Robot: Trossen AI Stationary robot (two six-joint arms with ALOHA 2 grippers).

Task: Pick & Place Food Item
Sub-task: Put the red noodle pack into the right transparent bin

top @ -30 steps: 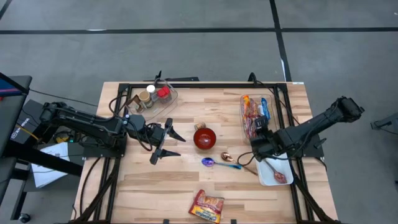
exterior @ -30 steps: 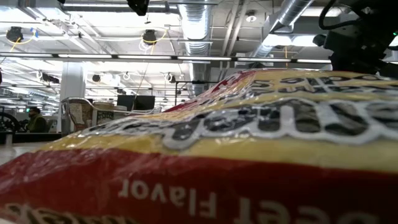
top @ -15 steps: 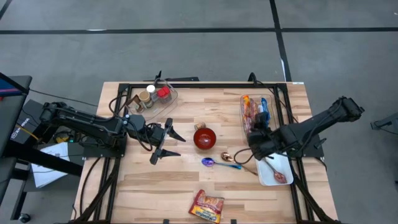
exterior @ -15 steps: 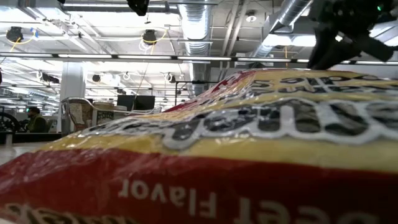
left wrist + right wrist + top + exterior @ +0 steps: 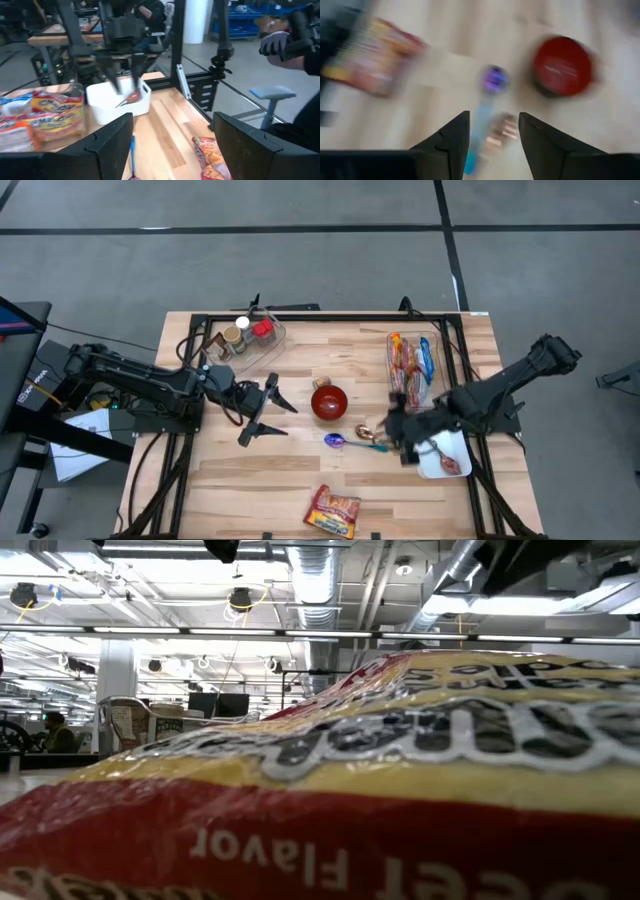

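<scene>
Nearest me, at six o'clock on the counter (image 5: pixel 250 480), lies the snack packet (image 5: pixel 333 511), likely the food I must move, lying loose and ungrasped. Farther in, my right end effector (image 5: pixel 402 440) hangs at four o'clock over two spoons (image 5: pixel 356 440), fingers parted around nothing, beside the white tray (image 5: pixel 445 462). At centre sits the red bowl (image 5: pixel 329 402). My left end effector (image 5: pixel 265 408) waits at nine o'clock, released and empty. Farthest, at two o'clock, a clear bin (image 5: pixel 432 370) holds more packets.
</scene>
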